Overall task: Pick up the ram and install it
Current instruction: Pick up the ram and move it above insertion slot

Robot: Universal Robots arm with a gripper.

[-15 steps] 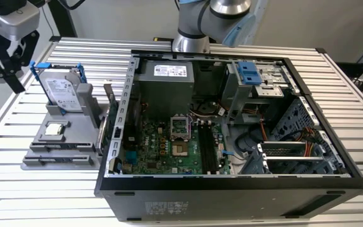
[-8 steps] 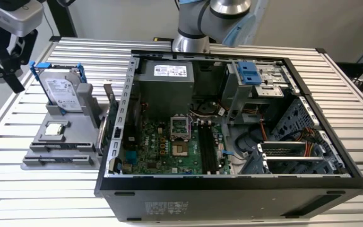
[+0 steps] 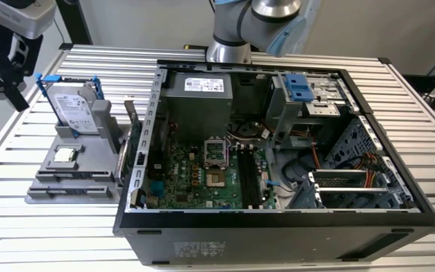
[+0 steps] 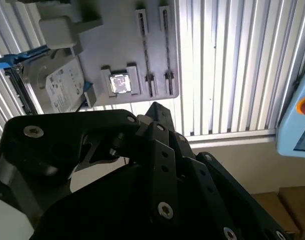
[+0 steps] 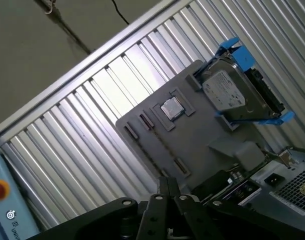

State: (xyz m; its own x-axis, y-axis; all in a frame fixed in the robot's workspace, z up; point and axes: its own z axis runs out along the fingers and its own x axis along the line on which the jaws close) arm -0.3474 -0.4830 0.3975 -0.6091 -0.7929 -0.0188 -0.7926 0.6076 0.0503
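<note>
The black pincer (image 3: 2, 85) hangs well apart from the grey plastic parts tray (image 3: 40, 198); spread or pressed together, I cannot tell; the long, thin dark ram (image 3: 136, 161) seemingly stands on edge in a holder on that tray; likely light, stiff, fragile; best pinched across its flat faces, mid-length.

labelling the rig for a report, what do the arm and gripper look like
The arm is silver-grey metal tubing with a light blue cap at a joint. The gripper is matte black, made of angular link bars pinned with silver screws.
</note>
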